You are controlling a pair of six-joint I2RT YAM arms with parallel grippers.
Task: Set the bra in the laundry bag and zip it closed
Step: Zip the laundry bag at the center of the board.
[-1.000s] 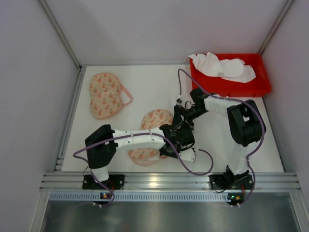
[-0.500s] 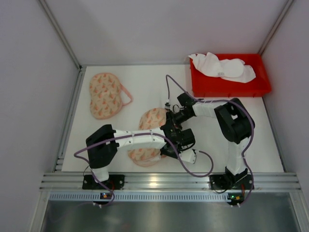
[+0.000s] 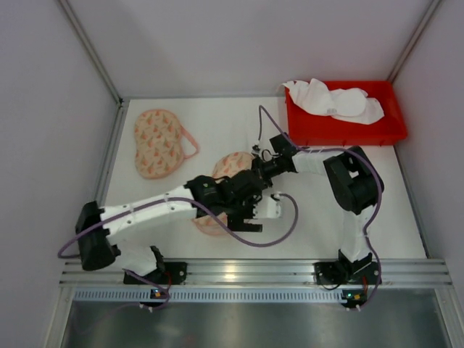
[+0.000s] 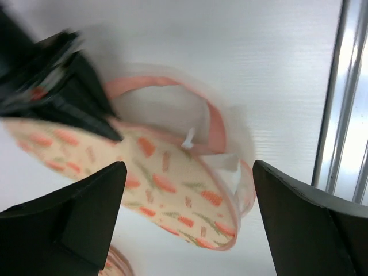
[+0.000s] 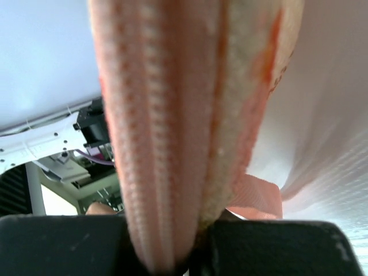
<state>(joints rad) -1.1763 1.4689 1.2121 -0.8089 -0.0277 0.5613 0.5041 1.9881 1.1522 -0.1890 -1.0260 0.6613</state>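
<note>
Right jaws pinch the pink rim of the carrot-print laundry bag [image 3: 230,167] at the centre of the desk [image 3: 217,123]. Left jaws are spread wide, and the bag lies straight ahead between them, its long axis running lower left to upper right in the top view. Whether the bra is inside, I cannot tell.

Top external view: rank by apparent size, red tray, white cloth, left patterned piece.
1. red tray
2. white cloth and left patterned piece: about alike, so not ranked against each other.
</note>
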